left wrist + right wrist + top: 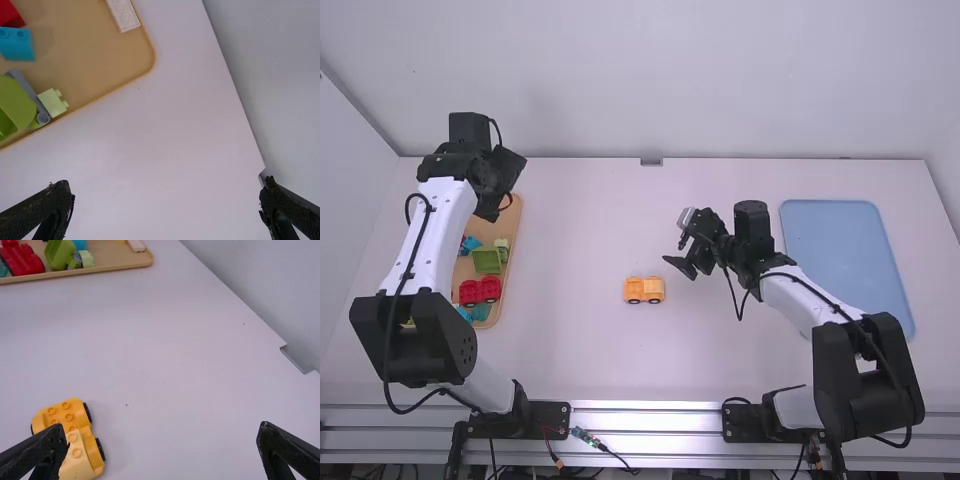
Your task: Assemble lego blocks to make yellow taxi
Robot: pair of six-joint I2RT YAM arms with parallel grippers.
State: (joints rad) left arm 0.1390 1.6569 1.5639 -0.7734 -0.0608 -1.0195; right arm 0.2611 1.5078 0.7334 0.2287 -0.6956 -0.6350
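My left gripper (502, 188) is over the far end of the tan tray at the left. In the left wrist view, this gripper (167, 207) is open with nothing between its fingers. The right gripper (682, 248) is above the table, beyond and right of the yellow wheeled block piece (644, 290). In the right wrist view, that gripper (162, 447) stands open and empty, and its left finger partly covers the yellow piece (67, 415). A white brick (123, 15) lies near the tray's corner. A bit of yellow (119, 241) shows beside it in the right wrist view.
The tan tray (516, 225) holds a red wheeled piece (480, 291), a green piece (486, 261), a pale green brick (52, 102) and several blue ones. A blue tray (845, 255) lies at the right. A wall runs along the table's far edge.
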